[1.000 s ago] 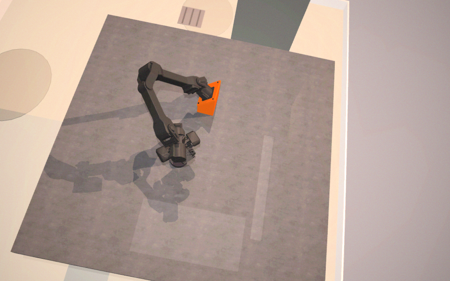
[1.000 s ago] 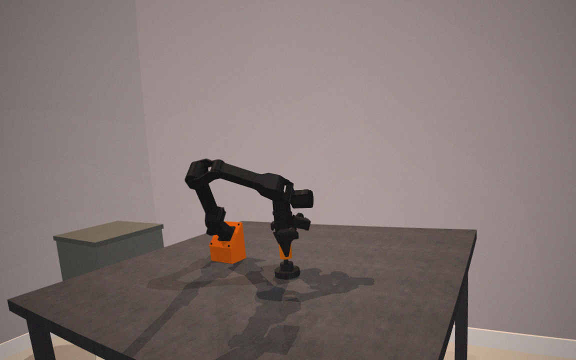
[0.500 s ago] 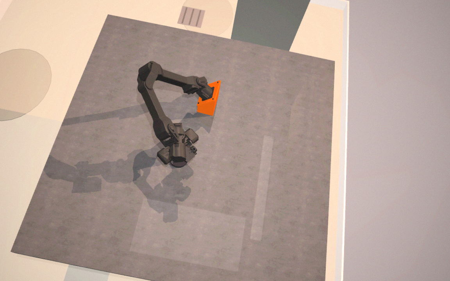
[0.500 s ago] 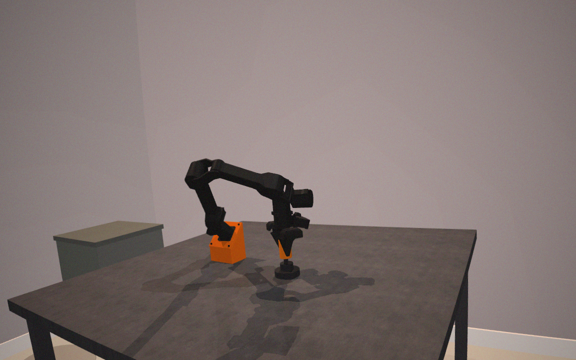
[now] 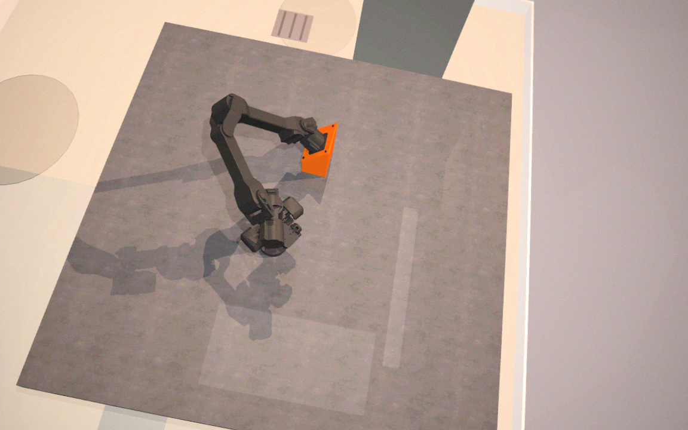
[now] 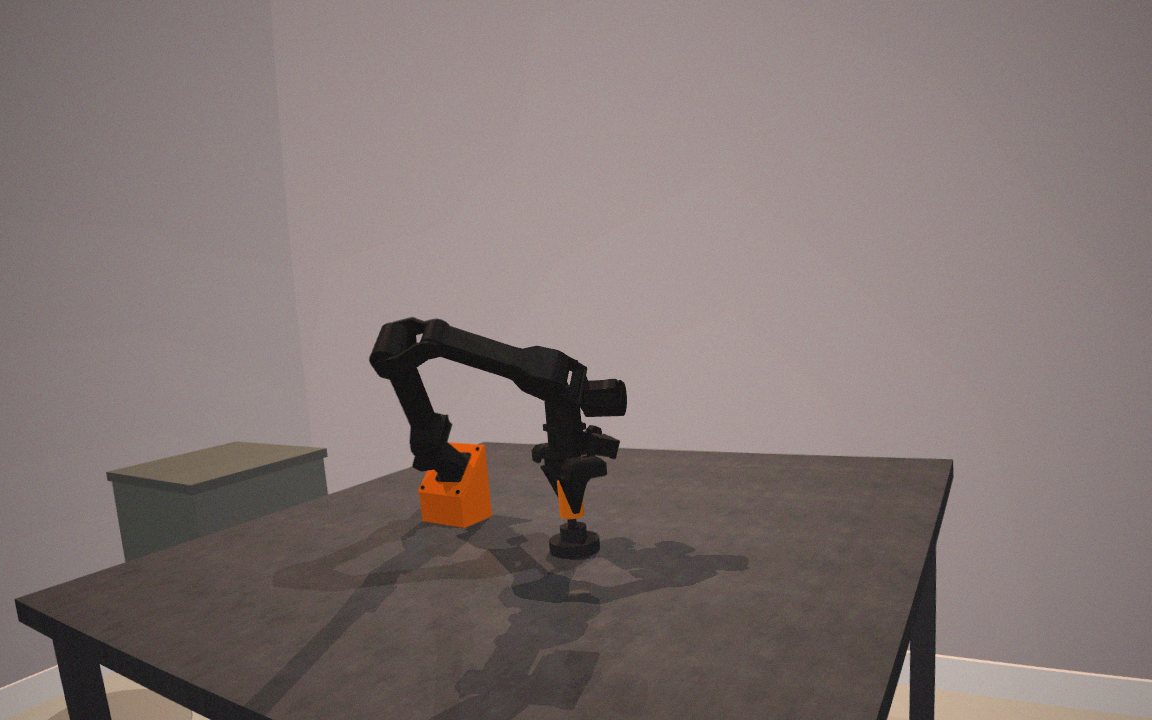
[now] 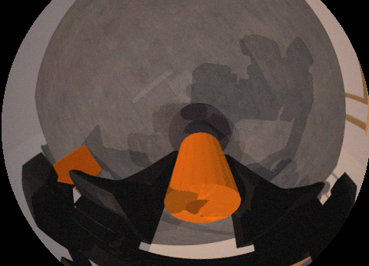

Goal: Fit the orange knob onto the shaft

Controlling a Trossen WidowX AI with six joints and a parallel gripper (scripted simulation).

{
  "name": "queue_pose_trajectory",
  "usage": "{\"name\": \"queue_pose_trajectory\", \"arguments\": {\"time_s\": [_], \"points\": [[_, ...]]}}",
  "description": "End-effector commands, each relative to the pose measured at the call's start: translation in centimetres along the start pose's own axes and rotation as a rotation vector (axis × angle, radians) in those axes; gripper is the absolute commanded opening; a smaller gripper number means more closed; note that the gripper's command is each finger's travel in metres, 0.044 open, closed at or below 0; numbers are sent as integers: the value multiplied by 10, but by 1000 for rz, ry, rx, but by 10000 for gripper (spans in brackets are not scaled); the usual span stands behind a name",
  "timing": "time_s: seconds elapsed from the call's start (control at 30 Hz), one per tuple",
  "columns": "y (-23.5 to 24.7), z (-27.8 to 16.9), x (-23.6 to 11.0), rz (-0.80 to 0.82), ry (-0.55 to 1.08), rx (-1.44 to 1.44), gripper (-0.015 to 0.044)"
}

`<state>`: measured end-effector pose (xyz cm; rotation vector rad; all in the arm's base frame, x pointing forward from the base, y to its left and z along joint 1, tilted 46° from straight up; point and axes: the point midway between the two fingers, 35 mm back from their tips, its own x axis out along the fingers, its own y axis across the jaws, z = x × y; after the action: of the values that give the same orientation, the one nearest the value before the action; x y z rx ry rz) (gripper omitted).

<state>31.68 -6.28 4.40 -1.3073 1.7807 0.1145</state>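
The orange knob [image 6: 564, 506] [image 7: 204, 174] is upright, its ribbed side and wider top showing in the wrist view. My gripper [image 6: 572, 506] [image 7: 201, 157] is shut on it, one finger on each side. The dark round pedestal [image 6: 574, 545] [image 5: 273, 252] [image 7: 177, 131] stands on the table directly below, with a narrower raised step. A short length of the dark shaft [image 6: 572, 522] shows between the knob's lower end and that step. The knob is above the step, not down on the pedestal. Whether the shaft's tip is inside the hole is hidden, as are both flat sides.
The orange base block [image 5: 315, 165] [image 6: 443, 509] [image 7: 82, 160] of my arm stands behind and to the left of the pedestal in the exterior view. The grey table [image 5: 442, 240] [image 6: 786, 537] bears pale patches and arm shadows. A green-grey cabinet [image 6: 159, 514] stands beyond the table's left edge.
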Motion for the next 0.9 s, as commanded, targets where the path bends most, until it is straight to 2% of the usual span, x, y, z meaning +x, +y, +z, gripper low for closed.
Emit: {"name": "queue_pose_trajectory", "arguments": {"time_s": [0.0,0.23,0.43,0.87], "points": [[0,0,0,-2,0,-4,0],[-1,-1,-4,-2,0,-13,0],[-1,-1,-3,-2,0,-204,0],[0,0,1,-2,1,-214,0]]}}
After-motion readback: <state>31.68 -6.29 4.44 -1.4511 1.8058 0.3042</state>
